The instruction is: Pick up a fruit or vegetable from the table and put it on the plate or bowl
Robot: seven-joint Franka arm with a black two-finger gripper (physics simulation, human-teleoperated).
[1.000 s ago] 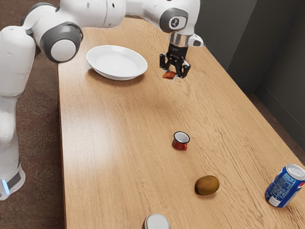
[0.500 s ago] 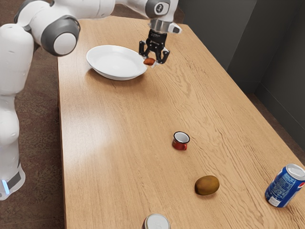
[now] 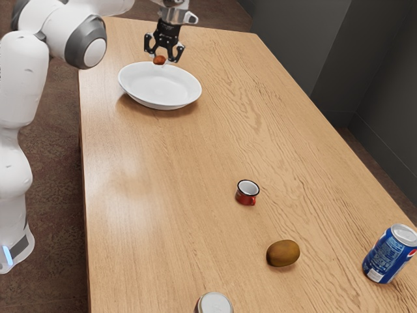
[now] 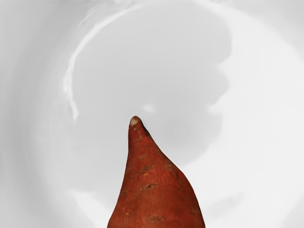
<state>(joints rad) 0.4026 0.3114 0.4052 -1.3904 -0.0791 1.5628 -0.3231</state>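
Observation:
My black gripper (image 3: 160, 59) hangs over the far part of the white bowl (image 3: 148, 91) near the table's far left corner in the exterior view. It is shut on a small reddish-brown sweet potato (image 3: 159, 59), held above the bowl. In the wrist view the sweet potato (image 4: 154, 185) points its tapered tip out from under my hand, with the bowl's white inside (image 4: 247, 95) right beneath it. A brown kiwi (image 3: 283, 252) lies on the table far from the gripper, toward the near right.
A small red cup (image 3: 247, 192) stands mid-table. A blue soda can (image 3: 389, 253) leans near the exterior view's right edge. A grey round-topped can (image 3: 214, 304) sits at the near edge. Bare wood (image 3: 273, 117) stretches between the bowl and the cup.
My gripper has carried the sweet potato toward the exterior view's left and farther back, from beside the bowl's right rim to over the bowl. Nothing else moved.

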